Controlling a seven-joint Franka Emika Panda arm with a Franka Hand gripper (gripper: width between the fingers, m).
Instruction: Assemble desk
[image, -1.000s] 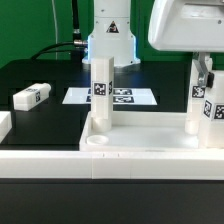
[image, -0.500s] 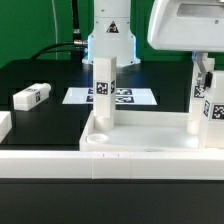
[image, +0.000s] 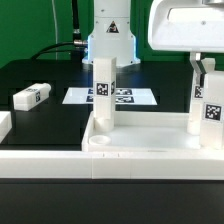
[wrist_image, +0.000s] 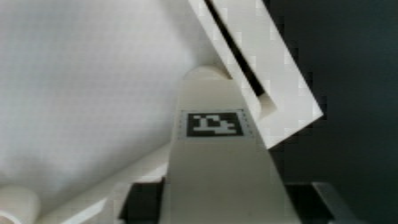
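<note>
Looking at this, we'd say the gripper (image: 204, 68) is clamped on the upper end of the held leg (image: 207, 108), which stands upright at the desk top (image: 150, 150) corner on the exterior view's right. Its long axis runs straight down from the jaws into the tray, so the next move probably works along or around that vertical line. Another leg (image: 103, 92) stands at the opposite corner, and a loose leg (image: 32, 96) lies well apart.
</note>
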